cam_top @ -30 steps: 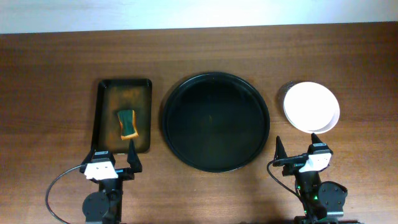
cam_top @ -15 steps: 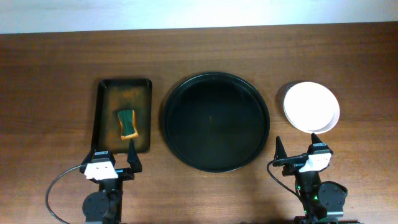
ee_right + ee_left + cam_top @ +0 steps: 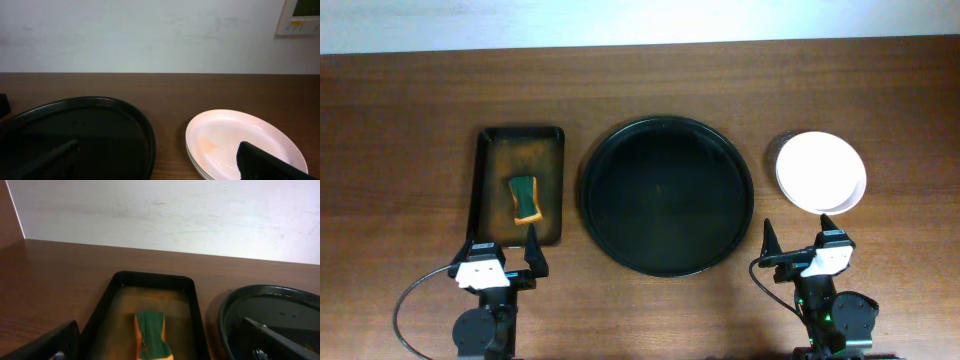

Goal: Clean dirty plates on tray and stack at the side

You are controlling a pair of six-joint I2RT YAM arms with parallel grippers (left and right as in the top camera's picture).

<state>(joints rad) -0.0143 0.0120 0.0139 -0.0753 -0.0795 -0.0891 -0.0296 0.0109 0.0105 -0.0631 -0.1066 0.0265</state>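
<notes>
A round black tray [image 3: 666, 196] lies at the table's middle with no plates on it; it also shows in the right wrist view [image 3: 75, 135] and the left wrist view [image 3: 270, 315]. White plates [image 3: 821, 172] sit stacked to its right, with a faint orange smear on the top one in the right wrist view [image 3: 245, 145]. A green and orange sponge [image 3: 524, 197] lies in the rectangular black tray [image 3: 486, 170], also in the left wrist view [image 3: 151, 336]. My left gripper [image 3: 501, 258] and right gripper [image 3: 796, 250] are open and empty near the front edge.
A white wall stands behind the table's far edge. A wall panel [image 3: 301, 16] shows at the upper right. A grey cable [image 3: 415, 300] loops by the left arm's base.
</notes>
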